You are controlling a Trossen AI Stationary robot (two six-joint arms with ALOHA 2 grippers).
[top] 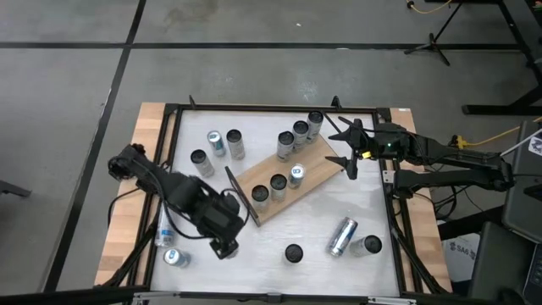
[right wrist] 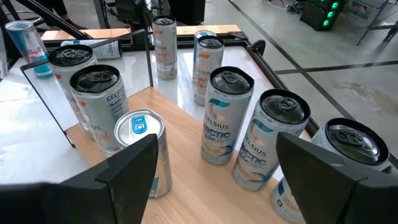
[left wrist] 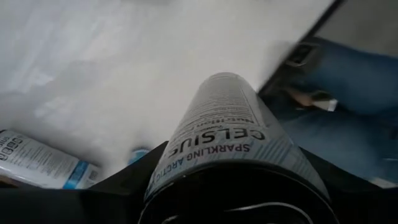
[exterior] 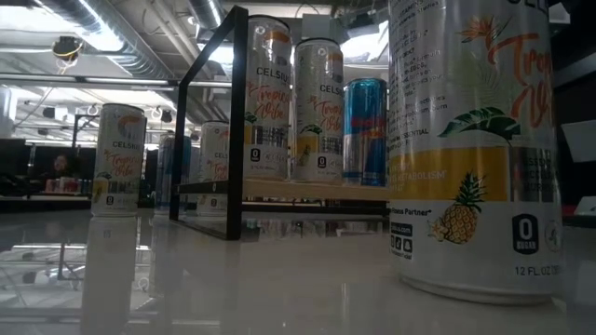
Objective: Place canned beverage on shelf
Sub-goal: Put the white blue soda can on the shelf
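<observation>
The shelf (top: 318, 165) is a light wood board lying slantwise mid-table, with a dark panel (top: 239, 193) at its left end. It carries two rows of three upright cans (top: 278, 185) (top: 301, 131). My left gripper (top: 225, 247) is near the table's near left, shut on a silver Celsius can (left wrist: 230, 137); in the high view the gripper hides the can. My right gripper (top: 347, 152) is open and empty above the shelf's far right end, and the cans (right wrist: 227, 115) stand beyond its fingers. The low view shows the shelf (exterior: 307, 191) but no gripper. My left gripper holds the Celsius can by its end nearest the wrist (left wrist: 205, 168). Dark fingers (left wrist: 124, 186) show on either side of that end. The can lies along the fingers, its other end (left wrist: 227, 84) pointing away from the wrist. Whether it is clear of the table, I cannot tell.
Loose cans stand at the far left (top: 216, 142) and near right (top: 294, 252) (top: 370, 246). One lies on its side (top: 342, 235) and another lies by the near left (top: 175, 257), next to an upright one. A black frame (top: 391, 212) rims the table. Blue-clad legs of a person (left wrist: 348, 93) show beyond the edge.
</observation>
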